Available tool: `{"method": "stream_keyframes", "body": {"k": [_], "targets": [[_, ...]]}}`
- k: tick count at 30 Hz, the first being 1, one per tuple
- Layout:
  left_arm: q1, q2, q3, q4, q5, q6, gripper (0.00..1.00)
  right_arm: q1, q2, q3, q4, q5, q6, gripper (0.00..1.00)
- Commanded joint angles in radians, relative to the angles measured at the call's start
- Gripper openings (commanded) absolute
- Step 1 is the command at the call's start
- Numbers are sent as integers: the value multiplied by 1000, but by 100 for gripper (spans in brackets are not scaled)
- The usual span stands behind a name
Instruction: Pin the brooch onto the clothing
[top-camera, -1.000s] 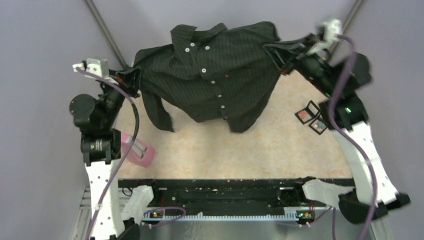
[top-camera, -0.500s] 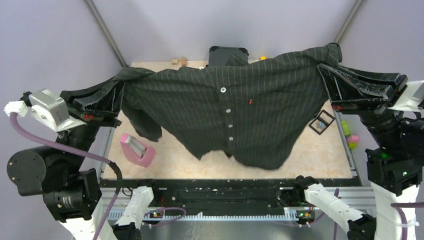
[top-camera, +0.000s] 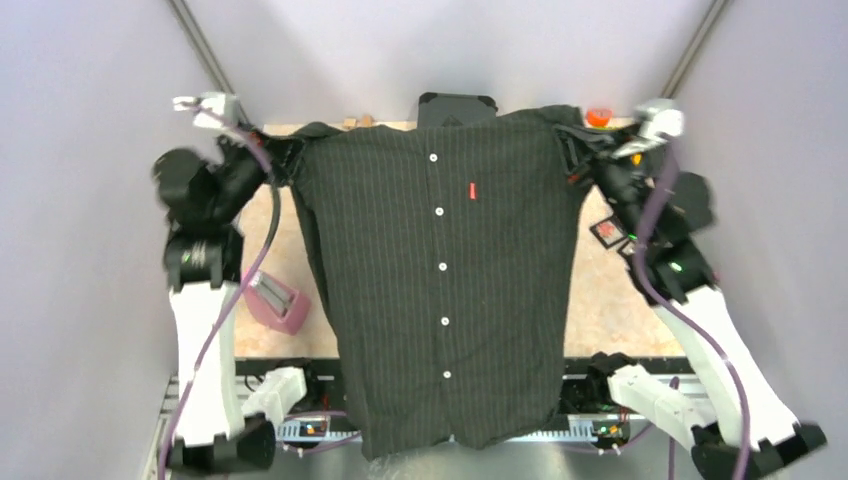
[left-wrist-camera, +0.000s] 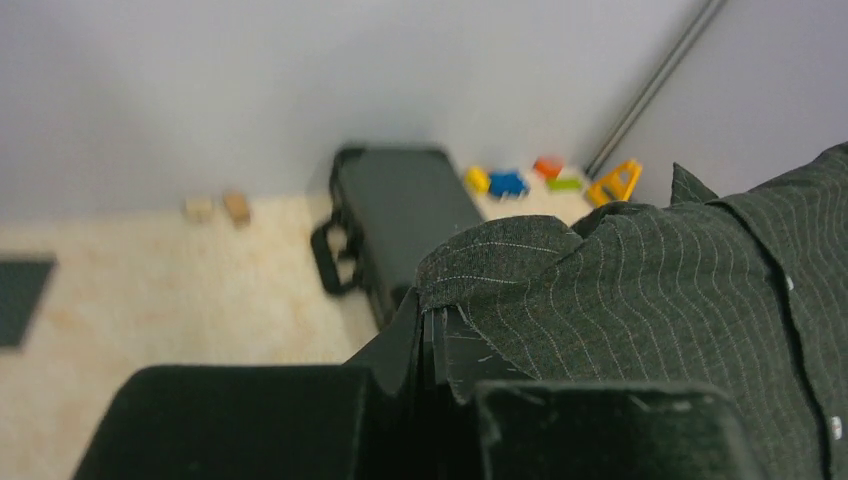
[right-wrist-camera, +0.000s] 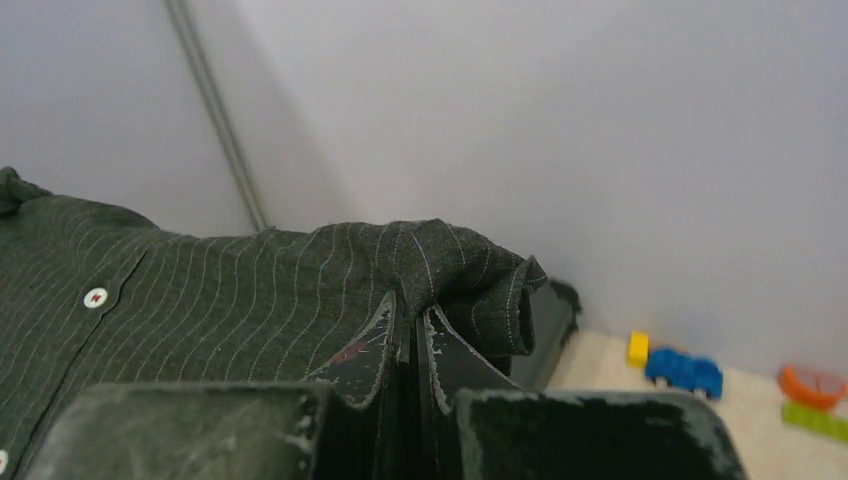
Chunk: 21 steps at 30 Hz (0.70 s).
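Two grippers, one shirt (top-camera: 400, 290): left gripper (top-camera: 278, 160) and right gripper (top-camera: 572, 160) clench its shoulders; white pinstripes, five white buttons (top-camera: 441, 267), spread between fingers.

shirt (top-camera: 440, 290): hides the bench's (top-camera: 600, 300) middle; collar and sleeves out of sight
suitcase (top-camera: 457, 104): only its far edge shows
left hand (left-wrist-camera: 432, 345): tips buried in cloth
right hand (right-wrist-camera: 408, 340): tips buried in cloth
left arm (top-camera: 205, 190): blurred
pink thing (top-camera: 275, 300): too small to tell

The left arm (top-camera: 200, 320) and right arm (top-camera: 715, 345) share white lower links, black round joint housings and a purple cable (top-camera: 273, 210) each. A green light (top-camera: 675, 267) glows on the right. Jaws are black, scuffed at the edges.
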Motion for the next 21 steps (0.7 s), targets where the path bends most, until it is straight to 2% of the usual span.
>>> {"method": "stream_keyframes", "body": {"k": [1, 4, 5, 6, 7, 9, 10, 11, 13, 21], "targets": [[1, 208, -156, 118, -32, -33, 0, -14, 168, -143, 195, 184, -36, 0], [-12, 374, -195, 166, -53, -35, 0, -83, 326, -191, 294, 188, 19, 0], [-16, 433, -192, 169, -70, -32, 9, -113, 386, -194, 318, 172, 51, 0], [-20, 493, -182, 161, -86, -30, 25, -149, 454, -183, 329, 133, 80, 3], [-25, 549, -161, 142, -103, -29, 47, -178, 518, -161, 325, 85, 112, 20], [-43, 628, -120, 89, -140, -18, 78, -226, 652, -72, 269, -6, 159, 59], [-57, 644, -108, 73, -161, -6, 90, -239, 708, -21, 217, -44, 172, 70], [-70, 644, -107, 69, -182, 2, 93, -247, 753, 24, 158, -73, 177, 81], [-92, 606, -126, 87, -216, 5, 95, -249, 796, 63, 88, -125, 166, 85], [-152, 379, -218, 90, -221, -77, 96, -250, 582, -86, 32, -152, 152, 90]]}}
